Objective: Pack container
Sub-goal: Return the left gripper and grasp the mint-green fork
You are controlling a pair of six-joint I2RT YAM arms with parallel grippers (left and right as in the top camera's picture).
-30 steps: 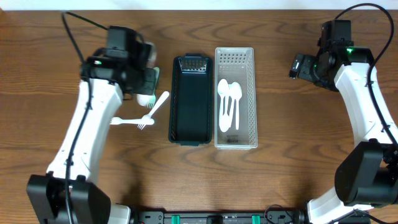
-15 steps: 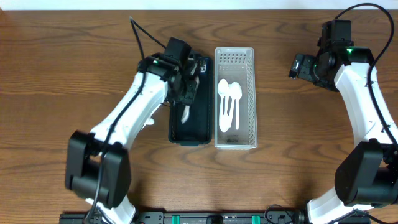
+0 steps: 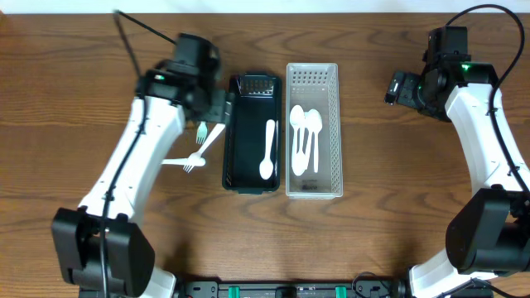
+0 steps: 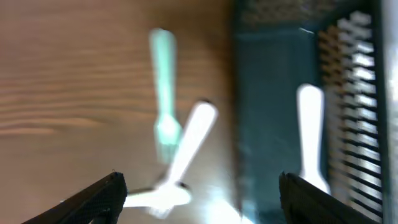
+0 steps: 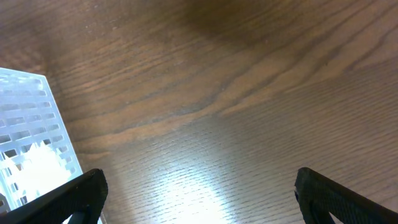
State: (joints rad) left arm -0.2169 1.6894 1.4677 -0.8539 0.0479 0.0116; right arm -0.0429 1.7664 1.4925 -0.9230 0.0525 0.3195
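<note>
1. Under everything, a brown wood-grain table (image 3: 373, 215) fills the overhead view.
2. At the table's left side, the left arm (image 3: 137, 157) reaches up and across. The left gripper (image 4: 202, 190) hangs over the bare wood just left of the dark green container, its jaws spread wide and holding nothing.
3. At the far right, the right arm (image 3: 484, 141) bends in toward the upper part of the table. The right gripper (image 5: 199, 199) hovers over bare wood, well apart from the utensils, with its jaws at full spread and empty.
4. In the middle, a slotted clear basket (image 3: 333, 132) lies lengthwise, its long side touching or just beside the darker one.
5. Immediately to its left lies the dark green container (image 3: 244, 165), also lengthwise, with a grated end at the top.
6. Inside the dark green container, one white spoon (image 3: 267, 149) lies along the right wall, bowl toward the near end.
7. Inside the clear basket, several white spoons (image 3: 305, 132) lie together, bowls mostly toward the far end; the exact count is hard to tell.
8. On the wood left of the dark container lie a white fork and a white spoon, their ends meeting. A pale green fork (image 4: 163, 81) lies just beside them; the wrist view is blurred.
</note>
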